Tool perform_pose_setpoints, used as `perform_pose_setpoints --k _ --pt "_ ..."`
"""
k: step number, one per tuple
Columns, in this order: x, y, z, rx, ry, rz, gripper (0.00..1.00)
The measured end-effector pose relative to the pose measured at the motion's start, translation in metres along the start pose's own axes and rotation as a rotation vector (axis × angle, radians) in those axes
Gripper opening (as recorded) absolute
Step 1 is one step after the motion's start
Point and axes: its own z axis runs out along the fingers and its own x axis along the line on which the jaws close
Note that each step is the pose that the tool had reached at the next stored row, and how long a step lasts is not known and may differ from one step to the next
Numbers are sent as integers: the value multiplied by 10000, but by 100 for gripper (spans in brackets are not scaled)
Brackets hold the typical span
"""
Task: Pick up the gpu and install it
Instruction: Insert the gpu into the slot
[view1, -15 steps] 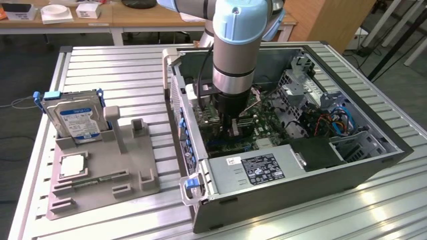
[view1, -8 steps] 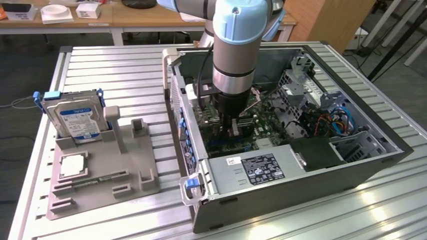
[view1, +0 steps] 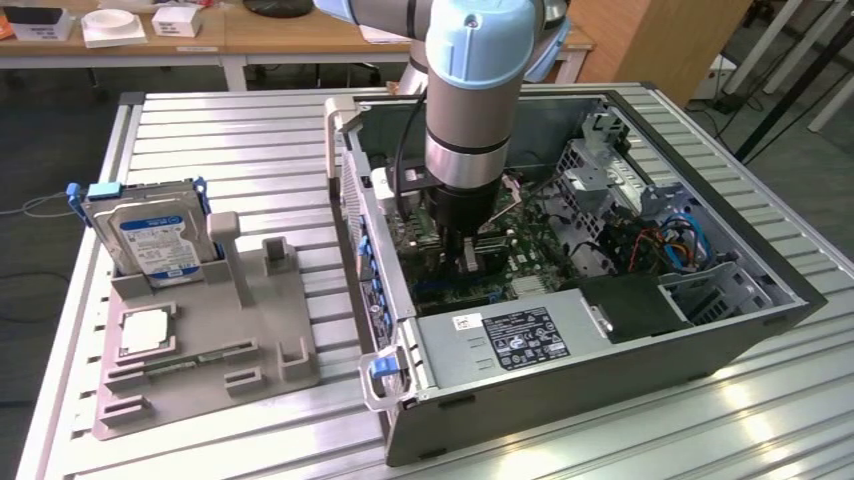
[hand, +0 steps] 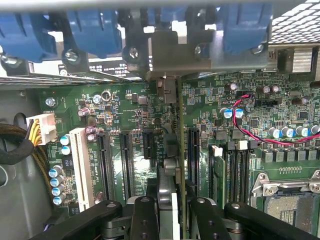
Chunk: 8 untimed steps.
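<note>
Ribbed aluminium makes up the tabletop (view1: 200, 130), and on it lies an open computer case (view1: 587, 400) with its side panel off, the green motherboard (view1: 547, 225) exposed inside. On the exterior view's left of the case sits a grey holder tray (view1: 254, 330), carrying an upright hard drive (view1: 150, 235) with a blue-white label. The arm (view1: 478, 90) reaches straight down into the case. At its end the pincer (hand: 169, 207) is closed narrowly on the gpu (hand: 170, 165), which stands edge-on between the black fingers (hand: 144, 220) and runs away from them across the board. The card sits directly in the pincer's grip, among the black expansion slots (hand: 125, 165), with a white slot (hand: 82, 167) farther off to one side. The card's far end meets the bracket area by the blue clips (hand: 90, 30); whether it is fully seated I cannot tell
</note>
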Motion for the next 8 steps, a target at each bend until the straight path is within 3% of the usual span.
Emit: perform_pose_setpoints --k 8 --pt "0 0 0 0 1 0 29"
